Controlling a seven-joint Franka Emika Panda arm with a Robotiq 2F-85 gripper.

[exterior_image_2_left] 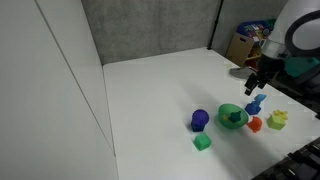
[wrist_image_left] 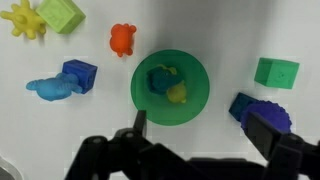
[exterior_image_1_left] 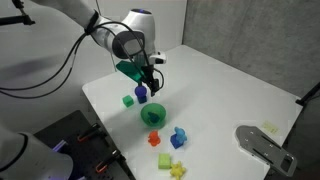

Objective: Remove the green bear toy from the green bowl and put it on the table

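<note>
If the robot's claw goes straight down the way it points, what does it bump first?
Probably the small round bright-green bowl, sitting just below the open gripper, or the tiny dark teal-green bear toy inside it. Depth is unclear, so I can't say which.

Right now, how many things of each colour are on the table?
Green: 4, bowl, bear toy, green cube, lime cube
Blue: 3, blue cube, lumpy toy, dark blue cube
Yellow: 2, spiky toy, piece in bowl
Orange: 1, orange toy
Purple: 1, spiky ball
Total: 11
</note>
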